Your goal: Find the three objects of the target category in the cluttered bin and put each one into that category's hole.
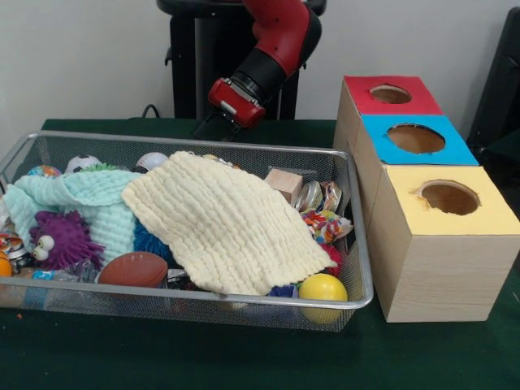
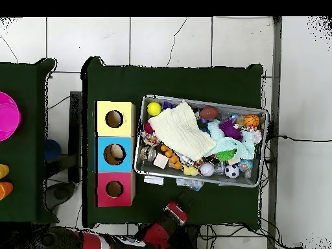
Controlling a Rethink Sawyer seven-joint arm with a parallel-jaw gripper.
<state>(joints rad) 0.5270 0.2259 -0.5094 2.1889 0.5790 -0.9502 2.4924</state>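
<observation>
The silver wire-mesh bin [image 1: 357,244] stands on the green table, full of clutter. A cream cloth [image 1: 223,223] covers its middle, and a mint cloth [image 1: 89,203] lies beside it. Around them show a purple spiky toy [image 1: 61,240], a brown football [image 1: 134,268], a yellow ball [image 1: 322,288], a wooden block [image 1: 284,183] and a soccer ball [image 1: 81,162]. My gripper [image 1: 215,128] hangs just behind the bin's far rim, outside the bin, holding nothing that I can see. In the overhead view it [image 2: 183,201] is below the bin [image 2: 201,101].
Three wooden boxes stand in a row beside the bin, each with a round hole on top: red [image 1: 390,93], blue [image 1: 416,138] and yellow [image 1: 449,197]. In the overhead view a pale object shows inside the blue box's hole [image 2: 115,154]. A small wrapper [image 2: 189,185] lies outside the bin.
</observation>
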